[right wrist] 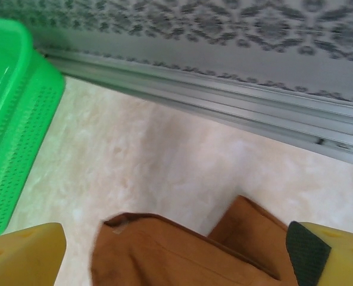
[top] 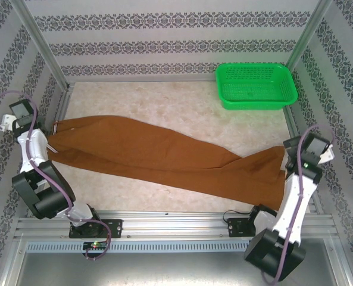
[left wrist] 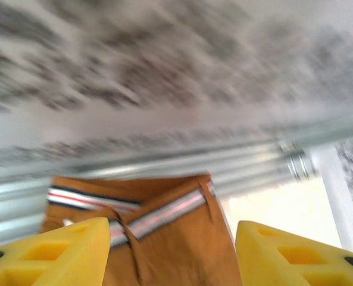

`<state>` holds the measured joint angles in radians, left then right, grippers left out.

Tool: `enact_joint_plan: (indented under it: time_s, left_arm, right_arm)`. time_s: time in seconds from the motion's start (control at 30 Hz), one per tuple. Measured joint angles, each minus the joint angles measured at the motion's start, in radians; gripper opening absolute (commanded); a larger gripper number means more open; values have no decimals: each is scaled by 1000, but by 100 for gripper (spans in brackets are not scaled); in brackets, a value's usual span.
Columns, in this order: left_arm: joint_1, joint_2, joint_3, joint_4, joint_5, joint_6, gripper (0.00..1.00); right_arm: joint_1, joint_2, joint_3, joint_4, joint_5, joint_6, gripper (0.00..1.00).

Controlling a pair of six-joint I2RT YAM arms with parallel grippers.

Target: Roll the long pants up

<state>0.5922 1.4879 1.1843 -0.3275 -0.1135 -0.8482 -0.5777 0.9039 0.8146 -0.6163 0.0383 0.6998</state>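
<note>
The long pants (top: 164,158) lie spread flat across the table, rust-brown, running from the left edge down to the right. Their striped waistband (left wrist: 164,214) is at the left end and the leg hems (right wrist: 164,229) at the right end. My left gripper (top: 48,146) hovers over the waistband end; in the left wrist view my left gripper (left wrist: 173,256) is open, its yellow fingers (left wrist: 51,253) wide apart with the cloth below them. My right gripper (top: 285,162) is over the hems, and in the right wrist view my right gripper (right wrist: 176,262) is open, its fingertips (right wrist: 21,253) apart above the cloth.
A green mesh basket (top: 225,89) stands at the back right of the pale table (top: 164,101); its wall (right wrist: 15,119) shows in the right wrist view. Metal frame rails (top: 63,101) and patterned walls close in the table's sides and back.
</note>
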Motion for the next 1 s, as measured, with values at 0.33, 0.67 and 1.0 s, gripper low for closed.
enact_joint_plan:
  time_s: [0.33, 0.67, 1.0]
  left_arm:
    - [-211, -19, -62, -14, 138, 193, 56]
    - [-239, 75, -43, -29, 164, 274, 56]
    - [-239, 147, 34, -42, 196, 288, 45]
  right_arm:
    - [73, 352, 206, 48, -186, -64, 93]
    - [195, 365, 174, 19, -223, -144, 92]
    - [195, 184, 89, -114, -181, -195, 0]
